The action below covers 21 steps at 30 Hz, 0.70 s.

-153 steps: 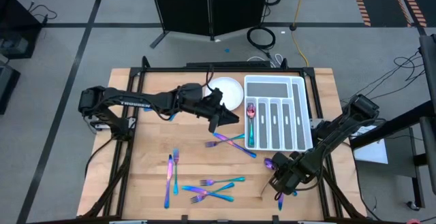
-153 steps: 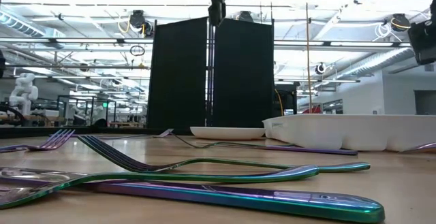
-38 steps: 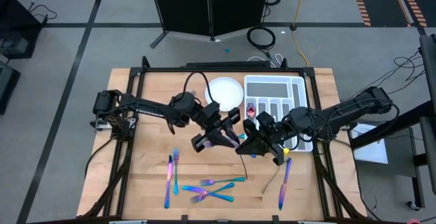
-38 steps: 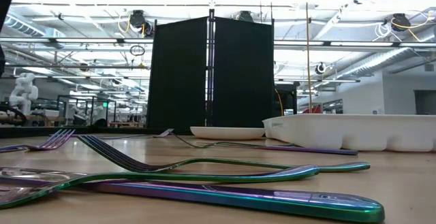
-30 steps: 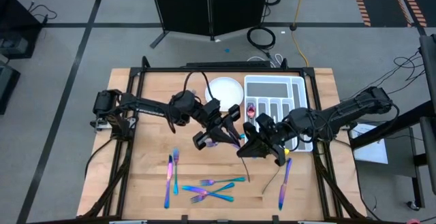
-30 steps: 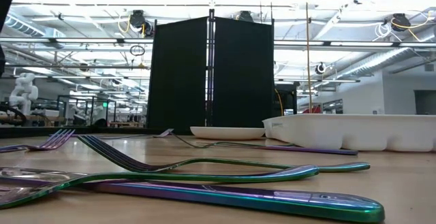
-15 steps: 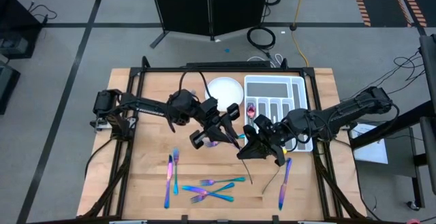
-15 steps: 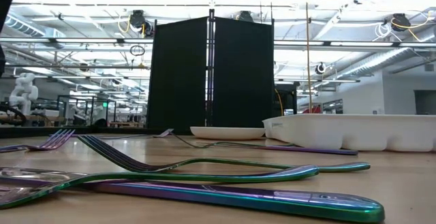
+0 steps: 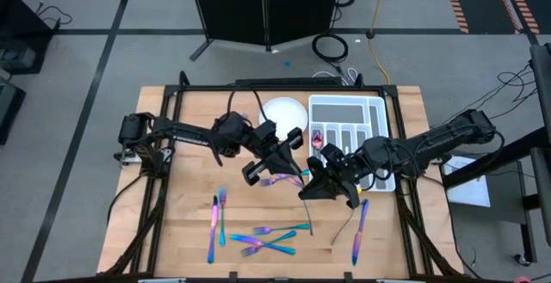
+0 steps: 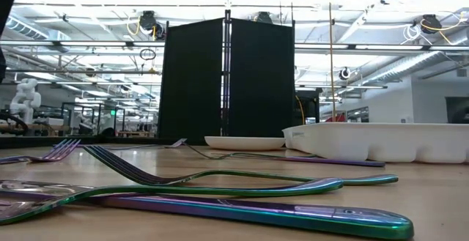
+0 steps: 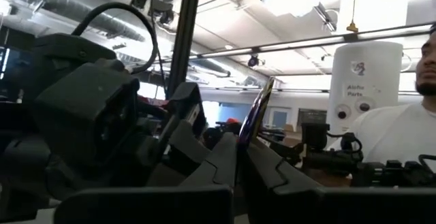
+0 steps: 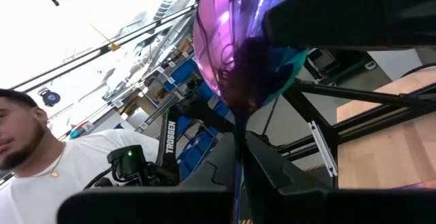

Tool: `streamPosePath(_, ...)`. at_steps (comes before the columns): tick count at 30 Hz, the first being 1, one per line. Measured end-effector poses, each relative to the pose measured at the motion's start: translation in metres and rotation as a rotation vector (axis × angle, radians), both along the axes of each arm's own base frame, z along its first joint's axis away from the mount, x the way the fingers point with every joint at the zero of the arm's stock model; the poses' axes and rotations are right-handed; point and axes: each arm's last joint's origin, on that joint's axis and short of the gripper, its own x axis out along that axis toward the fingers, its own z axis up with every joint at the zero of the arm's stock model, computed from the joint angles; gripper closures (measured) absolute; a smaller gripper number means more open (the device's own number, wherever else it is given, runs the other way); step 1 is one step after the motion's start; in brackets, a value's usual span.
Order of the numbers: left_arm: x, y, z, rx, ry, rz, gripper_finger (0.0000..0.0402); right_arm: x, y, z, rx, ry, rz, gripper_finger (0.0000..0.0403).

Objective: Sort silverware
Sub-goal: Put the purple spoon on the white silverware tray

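Observation:
My two grippers meet in mid-air over the table's middle, both shut on one iridescent purple spoon (image 12: pixel 228 40). My left gripper (image 9: pixel 295 167) reaches in from the left and my right gripper (image 9: pixel 310 180) from the right. The left wrist view shows the spoon edge-on (image 11: pixel 255 115), rising out of my left gripper (image 11: pixel 240 152). More silverware lies flat on the table: a knife and a fork (image 9: pixel 215 223) at the left, forks (image 9: pixel 267 238) near the front edge, and one piece (image 9: pixel 357 236) at the right. A spoon (image 9: pixel 317 139) lies in the tray. My left gripper pinches the spoon between its two fingers; a dark finger (image 12: pixel 327 13) lies against the bowl end. The spoon's thin edge (image 11: pixel 251 132) stands up out of the fingertips, clear of the table. My right gripper pinches the spoon's stem (image 12: pixel 238 139) just below the bowl, between its two fingers. The bowl (image 12: pixel 225 54) stands up above the fingertips, lifted clear of the table.
The white compartmented tray (image 9: pixel 349 115) stands at the far right and the round white plate (image 9: pixel 284 115) left of it. A few crossed pieces (image 9: pixel 275 180) lie under the grippers. A person in a white shirt (image 11: pixel 402 132) sits beyond the table.
My left gripper has shut on the spoon that my right gripper holds up. Both arms have risen, and the spoon has been lifted off the table.

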Motion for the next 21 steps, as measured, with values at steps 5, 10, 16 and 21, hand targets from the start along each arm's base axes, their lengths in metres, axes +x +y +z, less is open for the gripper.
streamPosePath(5, 0.0, -0.001, 0.0, -0.007, 0.005, -0.006, 0.0398, 0.0, 0.001, 0.0, -0.012, -0.005, 0.005, 0.0366)
streamPosePath(10, -0.001, -0.002, 0.001, -0.01, 0.018, -0.044, 0.04, -0.001, -0.001, -0.002, -0.088, -0.008, -0.005, 0.0306)
streamPosePath(16, -0.003, 0.003, 0.003, -0.09, 0.129, -0.115, 0.04, -0.012, -0.012, -0.003, -0.139, 0.083, -0.051, 0.0246)
streamPosePath(21, -0.004, 0.022, 0.007, -0.208, 0.233, -0.106, 0.0401, -0.035, -0.02, -0.005, -0.219, 0.232, -0.236, 0.023)
